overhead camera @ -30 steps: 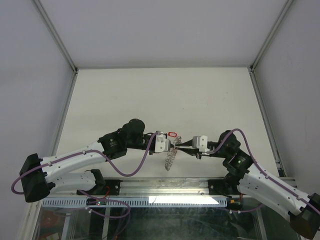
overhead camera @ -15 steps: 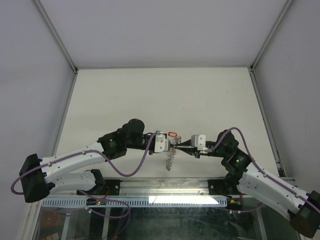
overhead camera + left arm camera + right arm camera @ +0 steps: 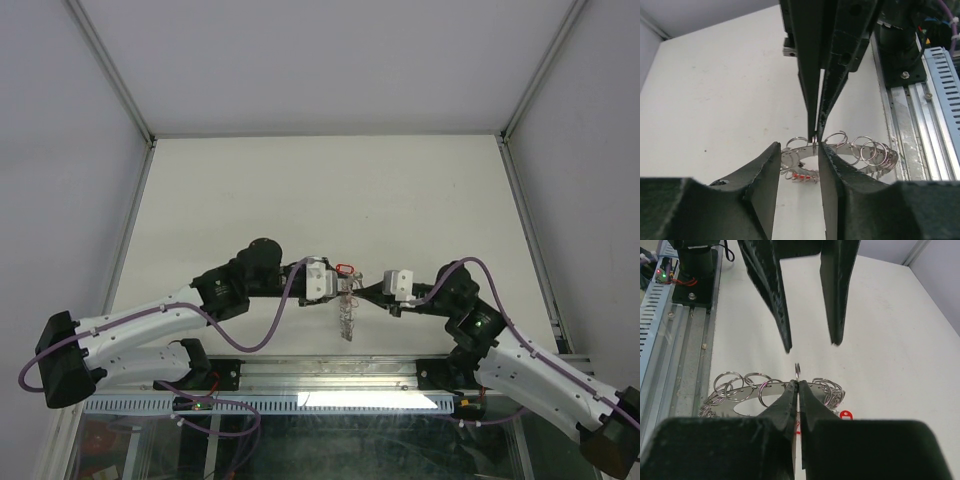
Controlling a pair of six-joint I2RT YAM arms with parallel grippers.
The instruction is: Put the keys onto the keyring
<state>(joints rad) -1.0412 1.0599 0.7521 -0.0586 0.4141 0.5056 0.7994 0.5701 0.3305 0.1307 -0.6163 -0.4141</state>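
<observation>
So both arms meet nose to nose over the front middle of the white surface (image 3: 300, 190), and the keyring (image 3: 347, 316) dangles in the small gap between them as a spiky silver bunch. The right fingers (image 3: 797, 385) are clenched tight, pinching one thin little loop that stands upright at the top of the bunch, so that side carries the whole thing. You can see the same pinch from the other wrist cam, where the right fingers (image 3: 815, 135) come in from above as a closed dark wedge with the loop nipped at the very tip. The left fingers (image 3: 765, 170) are released, with a clear gap between them. They sit on either side of that pinched loop and I don't see either one touching metal. From the right wrist cam the left fingers (image 3: 777, 315) hang apart just beyond the loop. The keyring (image 3: 770, 395) spreads out under the pinch, loads of small split rings along a curved band. The red-tagged key (image 3: 346, 268) sits right at the far side of the bunch's top, between the two arms. In the wrist views only a bit of red shows past the bunch (image 3: 802, 177) (image 3: 845, 415), and I honestly can't tell if it's threaded on or just lying against it. Can't tell either whether the bottom of the bunch touches the surface.
</observation>
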